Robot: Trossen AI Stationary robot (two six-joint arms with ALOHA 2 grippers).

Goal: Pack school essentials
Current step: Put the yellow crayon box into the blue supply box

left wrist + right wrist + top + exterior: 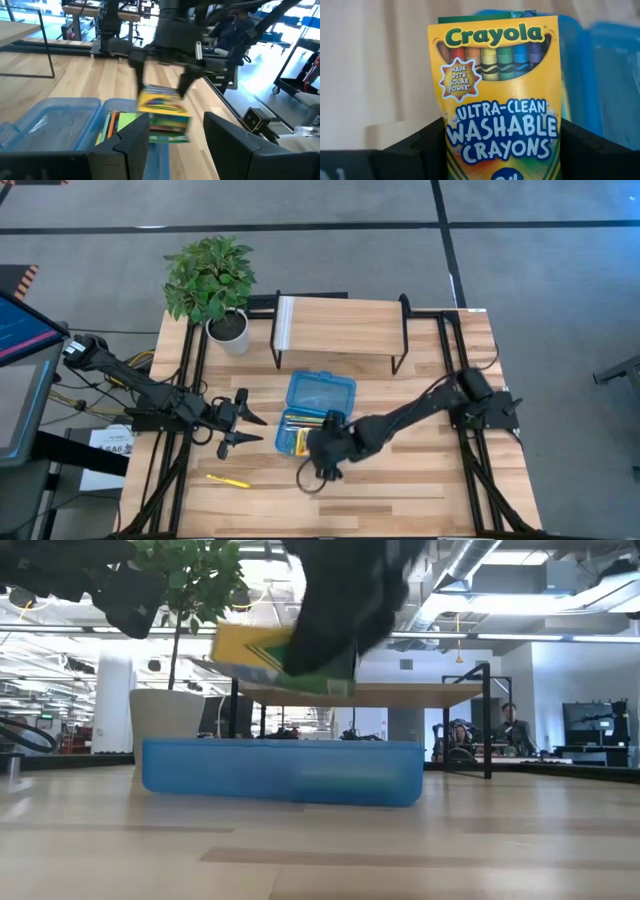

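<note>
Yellow-green cardboard crayon box [497,95] hangs clamped between the right gripper's [322,462] two dark fingers, held above the blue translucent hinged plastic case [282,771] and clear of it; in the high view this sits just below the middle of the frame. The case's lower tray already holds pencils and what looks like a lime-green sticky-note pad [126,122], with the open lid [322,393] lying flat above it.

To place the box well, I would judge that the gripper should line the box's long side up with the tray's free strip, lower it until it nearly touches the contents, and only then release, so it does not tip over the wall or land across the pencils.

Left gripper [243,426] waits at centre-left of the high view with fingers spread and nothing between them. A lone yellow pencil [228,479] lies on the wooden table [400,490] at lower left, not yet packed. A potted green plant [212,285] stands upper left.
</note>
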